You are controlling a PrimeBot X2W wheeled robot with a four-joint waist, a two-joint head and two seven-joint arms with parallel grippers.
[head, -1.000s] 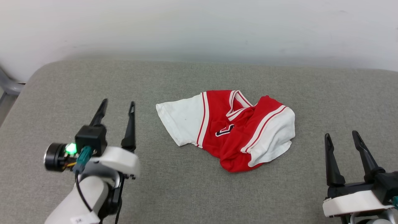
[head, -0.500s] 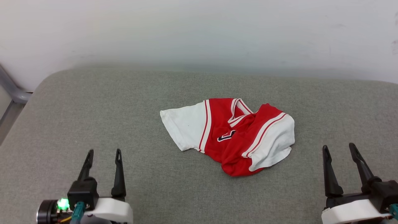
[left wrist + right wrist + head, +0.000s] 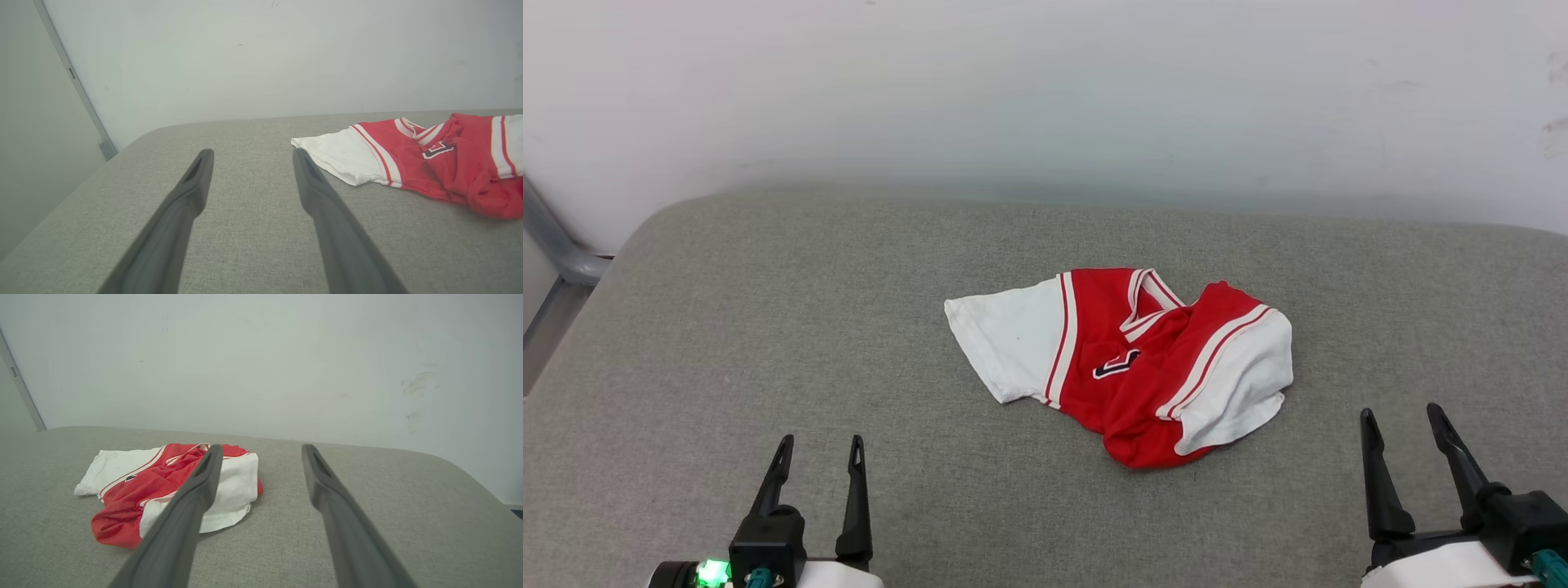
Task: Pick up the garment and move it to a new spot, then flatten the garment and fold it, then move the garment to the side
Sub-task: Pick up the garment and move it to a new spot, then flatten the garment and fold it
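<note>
1. The red jersey T-shirt (image 3: pixel 1143 392) lies crumpled on the grey fabric cushion (image 3: pixel 768 327) — white sleeves out to either side, striped collar on the far side, part of a black white-edged number showing.
2. Left gripper (image 3: pixel 821 441): jaws spread apart, nothing between them. The shirt sits ahead of its fingertips and off to their right, well apart (the white sleeve is nearest).
3. Right gripper (image 3: pixel 1399 411): jaws likewise apart and empty — the shirt lies ahead and to the left of its tips, near but not touching.
4. Beyond both pairs of fingertips a pale wall (image 3: pixel 1045 82) rises behind the cushion.
</note>
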